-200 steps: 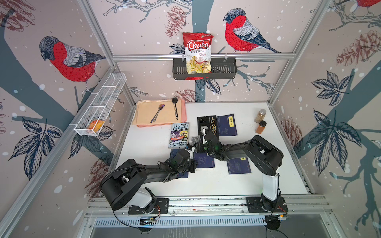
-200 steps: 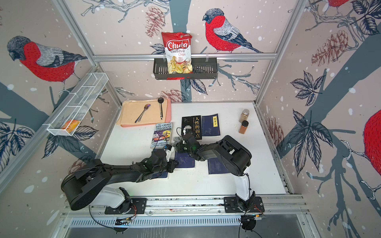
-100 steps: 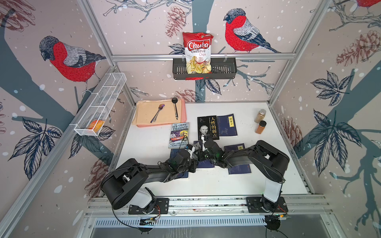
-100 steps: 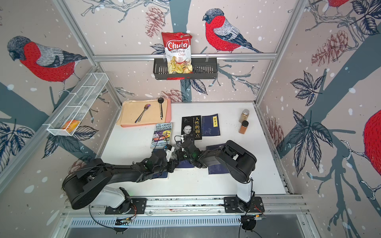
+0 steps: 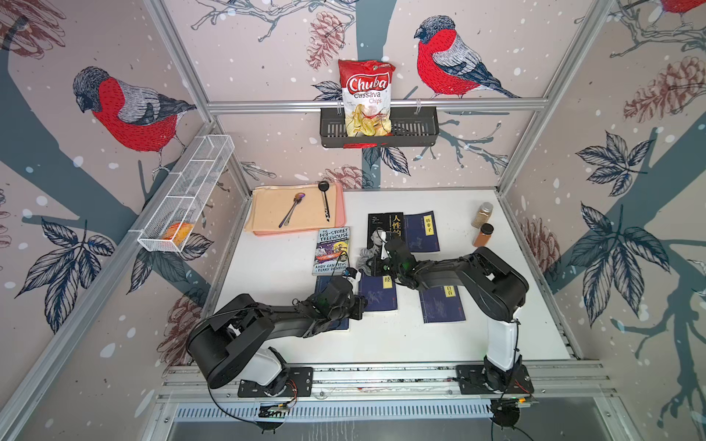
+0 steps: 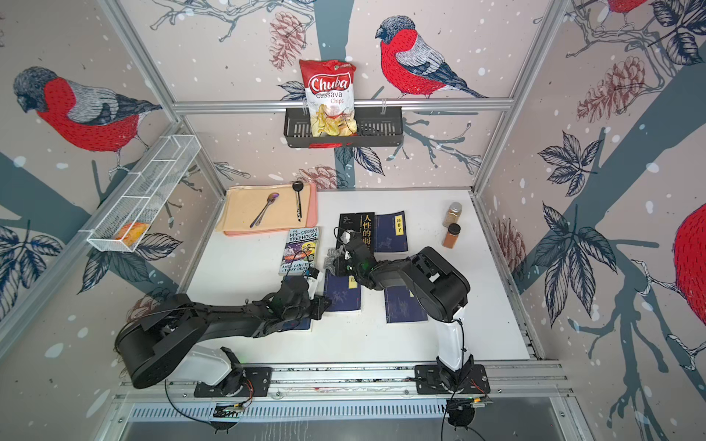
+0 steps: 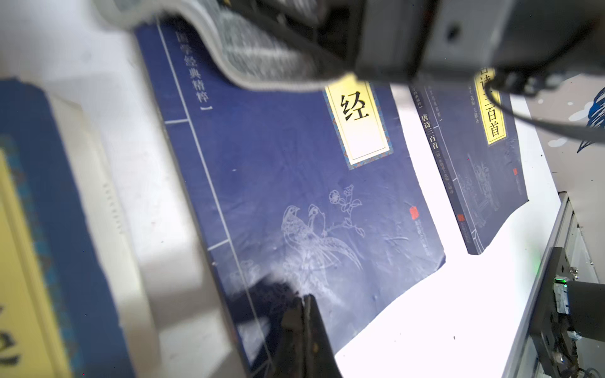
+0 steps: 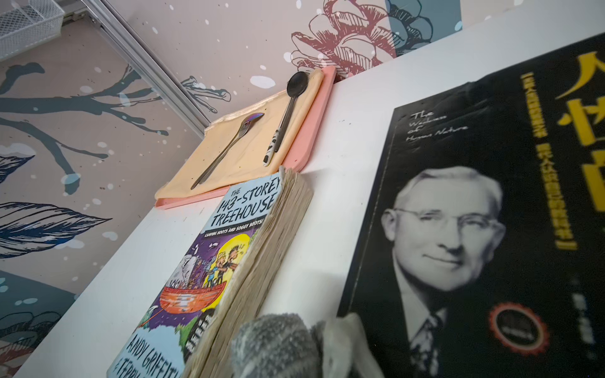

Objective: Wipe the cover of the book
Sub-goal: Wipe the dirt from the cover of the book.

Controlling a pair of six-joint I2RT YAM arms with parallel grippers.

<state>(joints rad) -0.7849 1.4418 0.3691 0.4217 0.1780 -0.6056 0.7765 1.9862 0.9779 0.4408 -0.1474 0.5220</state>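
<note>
While right gripper [image 5: 378, 255] is pinching grey cloth [image 8: 278, 343] at black book's [image 5: 386, 225] near-left corner, left gripper [image 7: 302, 299], closed empty, is seemingly touching blue book [image 7: 294, 163].

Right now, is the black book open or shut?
Shut. The black book lies flat on the table, front cover up, with the portrait and title showing; no pages exposed.

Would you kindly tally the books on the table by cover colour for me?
Dark blue books: 4
Black book: 1
Multicoloured book: 1
Total: 6
</note>
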